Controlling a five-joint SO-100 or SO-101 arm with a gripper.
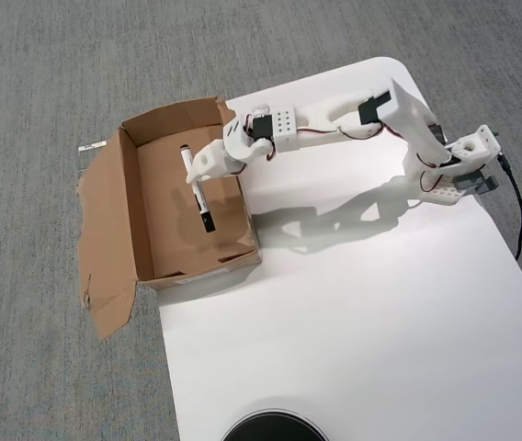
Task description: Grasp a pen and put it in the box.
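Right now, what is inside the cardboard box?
Over the box interior, the gripper holds the pen. Otherwise only bare brown floor shows. The near wall hides the floor strip right behind it.

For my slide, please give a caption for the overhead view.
White arm's gripper holding the pen over the open cardboard box.

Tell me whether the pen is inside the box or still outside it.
Inside its outline, but not released: in the overhead view the pen hangs over the box's brown floor, gripper shut on its barrel. It does not touch the floor.
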